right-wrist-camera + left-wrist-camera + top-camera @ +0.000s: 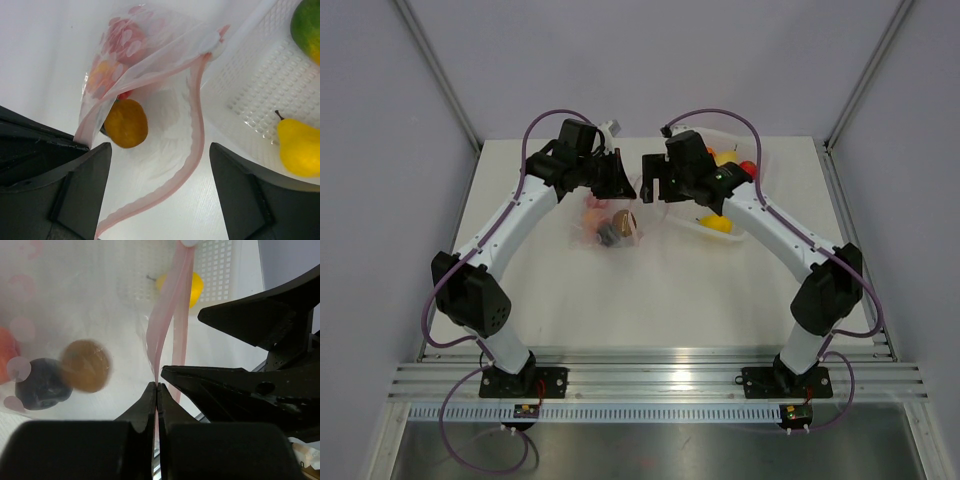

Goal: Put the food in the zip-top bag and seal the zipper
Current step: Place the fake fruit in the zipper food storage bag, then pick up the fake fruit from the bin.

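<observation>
Left hand [157,386] clamps the pink zipper strip [175,305] of the clear dotted plastic bag [140,40] — I'd hold it lifted. Right hand [160,150] gapes wide above the mouth.

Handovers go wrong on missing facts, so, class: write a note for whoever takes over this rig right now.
Left gripper: shut on the zipper, holding the mouth of the zip-top bag open.
Right gripper: open, empty, above the mouth.
Done: orange fruit and a few others in the bag.
To do: yellow pear and green fruit still in the white tray; then seal.
</observation>
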Controlling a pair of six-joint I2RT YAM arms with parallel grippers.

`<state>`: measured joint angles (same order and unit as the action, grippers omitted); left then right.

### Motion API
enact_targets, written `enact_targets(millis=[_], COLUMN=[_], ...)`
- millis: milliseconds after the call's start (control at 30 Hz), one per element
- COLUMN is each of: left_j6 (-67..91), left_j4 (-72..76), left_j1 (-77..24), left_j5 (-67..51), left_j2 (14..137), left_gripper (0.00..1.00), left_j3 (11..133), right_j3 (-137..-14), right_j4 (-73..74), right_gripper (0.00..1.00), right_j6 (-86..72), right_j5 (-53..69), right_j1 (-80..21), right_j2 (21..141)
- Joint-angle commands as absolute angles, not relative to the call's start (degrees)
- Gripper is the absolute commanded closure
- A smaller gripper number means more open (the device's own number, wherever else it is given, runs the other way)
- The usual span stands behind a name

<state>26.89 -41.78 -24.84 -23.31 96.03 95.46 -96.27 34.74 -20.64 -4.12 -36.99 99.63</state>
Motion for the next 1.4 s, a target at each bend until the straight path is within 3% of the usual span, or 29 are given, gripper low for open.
enact_targets(millis=[0, 133, 400, 933, 1100, 1367], left_j6=[26.9, 26.98, 27.25, 26.46, 25.93, 25.49], left_j4=[-39.73, -39.64, -38.85, -39.99, -40.69, -41.04], left_j1=[-24.52, -24.52, -24.52, -24.52, -24.52, -24.35], left_j5=[-23.38, -23.47, -24.26, -24.26, -23.91, -23.47], left_j2=[92.72, 92.99, 93.08, 92.73, 92.64, 92.99], left_gripper=[1.0, 1.0, 1.0, 1.0, 1.0, 1.0], left_j3=[95.8, 95.8, 95.19, 96.06, 95.98, 95.98], right_j3=[-99.23, -97.14, -89.47, -117.75, -120.58, -119.79], right_j4=[33.4, 33.93, 31.38, 37.7, 37.01, 33.93], right_gripper=[0.13, 0.17, 0.2, 0.11, 0.05, 0.06], right_j6=[-18.99, -18.81, -19.35, 6.57, 12.3, 14.94], right_j5=[-8.34, -13.88, -10.28, -16.61, -17.84, -12.66], right_j1=[-37.62, -34.74, -20.67, -20.3, -20.3, -20.13], right_j2=[96.42, 92.57, 87.97, 124.08, 129.54, 133.06])
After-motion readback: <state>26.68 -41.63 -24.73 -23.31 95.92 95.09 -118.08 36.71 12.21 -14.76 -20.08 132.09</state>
